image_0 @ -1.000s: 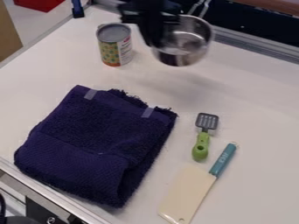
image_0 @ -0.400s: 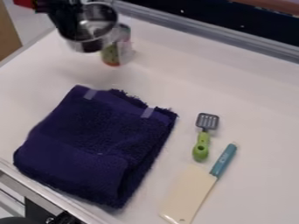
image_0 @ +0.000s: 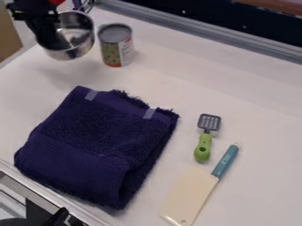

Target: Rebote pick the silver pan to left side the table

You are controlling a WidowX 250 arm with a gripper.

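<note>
black tool (image_0: 54, 43) holding silver pan (image_0: 81, 37) over worktop (image_0: 259, 95) at upper left, can (image_0: 116, 46) near it, folded navy towel (image_0: 97, 145), green-handled spatula (image_0: 203, 148), teal-handled cleaver (image_0: 191, 192)

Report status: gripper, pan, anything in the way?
Gripper at view's upper left, holding silver pan. Pan raised above the table, at view's left. Labelled can close on pan's right; folded towel nearer camera.
</note>
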